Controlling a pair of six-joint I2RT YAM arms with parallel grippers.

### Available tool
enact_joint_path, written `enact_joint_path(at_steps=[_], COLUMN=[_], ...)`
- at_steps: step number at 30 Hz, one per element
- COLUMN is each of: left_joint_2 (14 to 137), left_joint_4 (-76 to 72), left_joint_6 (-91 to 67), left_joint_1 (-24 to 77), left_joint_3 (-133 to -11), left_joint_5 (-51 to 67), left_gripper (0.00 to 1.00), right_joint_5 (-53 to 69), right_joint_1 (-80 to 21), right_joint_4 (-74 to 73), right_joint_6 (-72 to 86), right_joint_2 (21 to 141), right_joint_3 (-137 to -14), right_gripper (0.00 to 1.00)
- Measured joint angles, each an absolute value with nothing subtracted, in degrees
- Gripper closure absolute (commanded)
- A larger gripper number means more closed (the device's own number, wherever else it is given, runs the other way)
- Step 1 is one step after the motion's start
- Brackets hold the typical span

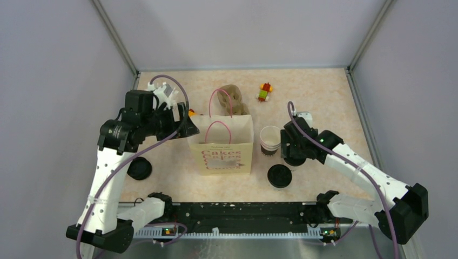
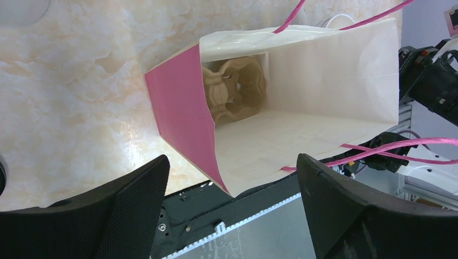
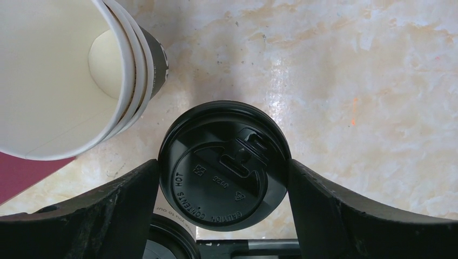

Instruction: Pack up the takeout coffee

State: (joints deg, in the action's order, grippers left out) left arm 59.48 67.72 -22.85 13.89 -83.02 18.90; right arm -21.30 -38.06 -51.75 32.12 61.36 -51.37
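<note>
A stack of nested paper cups (image 1: pixel 270 138), white inside with a dark band, stands open right of the paper bag (image 1: pixel 221 154); the stack also shows in the right wrist view (image 3: pixel 59 81). My right gripper (image 1: pixel 291 152) is beside the stack, its gripper (image 3: pixel 224 168) shut on a flat black lid (image 3: pixel 224 164), one finger touching each side. A second lid (image 1: pixel 280 176) lies in front of the stack. A third lid (image 1: pixel 139 168) lies left of the bag. My left gripper (image 1: pixel 182 125) hangs over the bag's left top edge; its gripper (image 2: pixel 232 162) is open and empty.
The bag (image 2: pixel 324 81) stands open with pink handles, and a brown pulp cup tray (image 2: pixel 235 89) lies inside it. A brown pulp item (image 1: pixel 233 97) sits behind the bag. A small red, yellow and green toy (image 1: pixel 264 91) lies at the back. Grey walls close in the table.
</note>
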Motion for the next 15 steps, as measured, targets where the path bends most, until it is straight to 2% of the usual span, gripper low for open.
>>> enact_joint_path(at_steps=[15], left_joint_2=[58.3], left_joint_4=[67.72], left_joint_6=[-23.9], left_joint_1=[13.89], left_joint_3=[-82.83], left_joint_5=[19.09], left_gripper=[0.1], right_joint_5=[-20.97], right_joint_1=[-38.06], right_joint_4=[-51.16], right_joint_6=[32.12], right_joint_2=[61.17], right_joint_3=[-51.31], right_gripper=[0.16])
